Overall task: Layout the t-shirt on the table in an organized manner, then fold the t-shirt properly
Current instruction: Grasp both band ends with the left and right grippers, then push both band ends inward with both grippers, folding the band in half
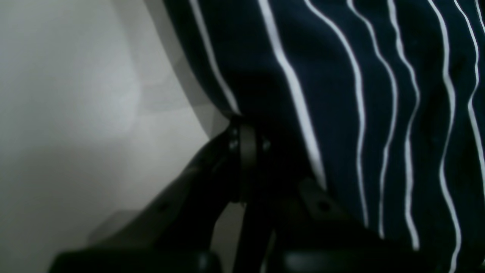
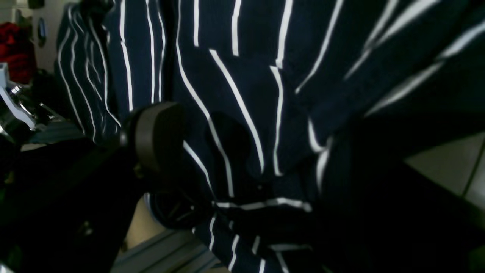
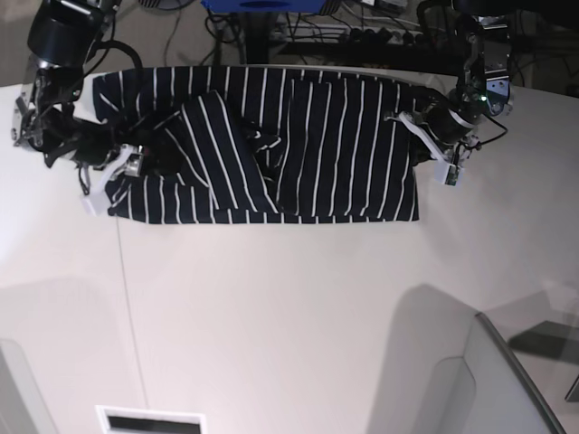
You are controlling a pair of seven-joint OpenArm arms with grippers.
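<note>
Between the two arms, the t-shirt (image 3: 271, 145) lies spread, its edge clamped in the left pincer (image 3: 418, 149).

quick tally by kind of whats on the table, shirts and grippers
t-shirt: 1, dark with white stripes, spread on the table
grippers: 2, left gripper shut on the shirt's edge, right gripper at the opposite edge
total: 3

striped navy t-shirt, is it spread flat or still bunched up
Partly spread: the dark navy white-striped t-shirt lies wide on the white table, but a diagonal fold bunches its middle.
</note>
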